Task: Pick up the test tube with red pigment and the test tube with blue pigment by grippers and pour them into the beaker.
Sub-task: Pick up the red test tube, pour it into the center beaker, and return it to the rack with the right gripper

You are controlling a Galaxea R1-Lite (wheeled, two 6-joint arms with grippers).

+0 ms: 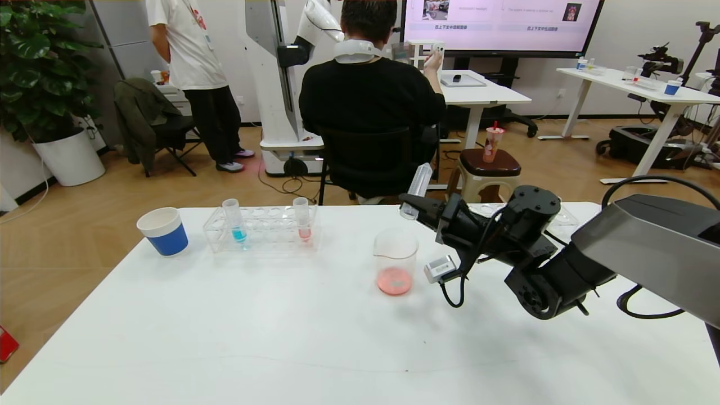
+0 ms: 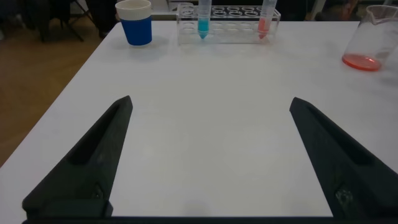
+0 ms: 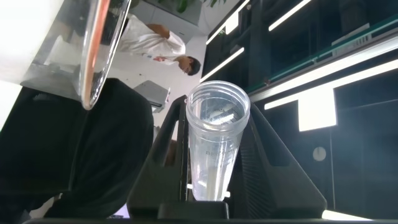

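Observation:
My right gripper point(image 1: 419, 205) is shut on a slim clear test tube point(image 1: 417, 188) that looks empty. It holds the tube tilted in the air, just right of and above the beaker point(image 1: 395, 259). In the right wrist view the tube point(image 3: 214, 143) sits between the black fingers point(image 3: 168, 143). The beaker stands mid-table with orange-red liquid in its bottom. The test tube with blue pigment point(image 1: 235, 222) stands upright at the left end of a clear rack point(image 1: 261, 233). My left gripper point(image 2: 211, 102) is open over bare table, well short of the rack point(image 2: 227, 25) and blue tube point(image 2: 203, 22).
A tube of pinkish-red liquid point(image 1: 302, 220) stands at the rack's right end. A blue-and-white paper cup point(image 1: 163, 230) sits left of the rack near the table's left edge. Beyond the far edge a person sits on a chair point(image 1: 371, 112).

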